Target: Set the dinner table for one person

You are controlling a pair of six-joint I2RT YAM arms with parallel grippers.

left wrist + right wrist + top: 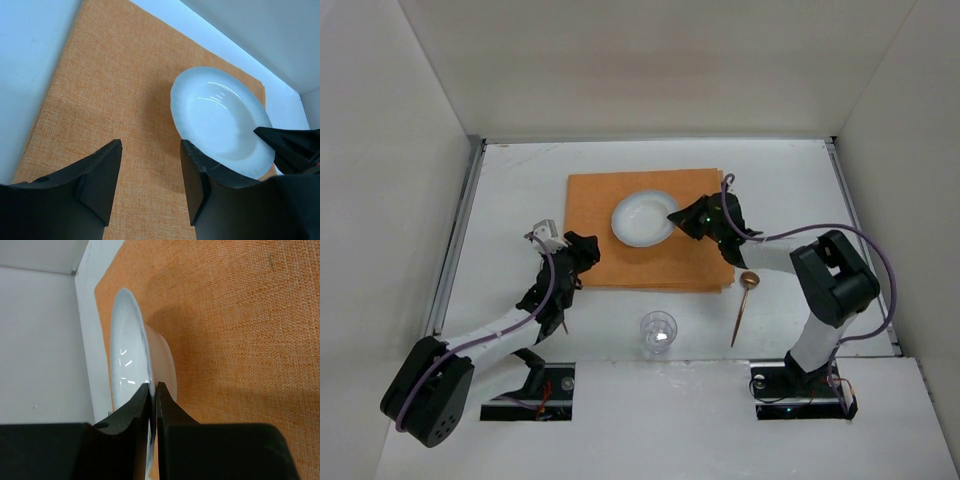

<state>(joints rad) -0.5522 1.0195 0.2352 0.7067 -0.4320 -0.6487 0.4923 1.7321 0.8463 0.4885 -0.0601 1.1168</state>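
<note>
The right gripper (682,218) pinched the rim of the round white ceramic plate (642,218) over the orange cloth mat (620,262) on the matte white dinner table (515,200), and the plate was best held level until release, while the left gripper (582,250) hung spread nearby.

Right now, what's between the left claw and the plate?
Between the left claw and the plate there is only bare orange mat. This shows in the left wrist view and the top view.

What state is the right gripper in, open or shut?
Shut on the white plate: the right wrist view shows the right gripper pinching its rim, both fingers closed against it.
</note>
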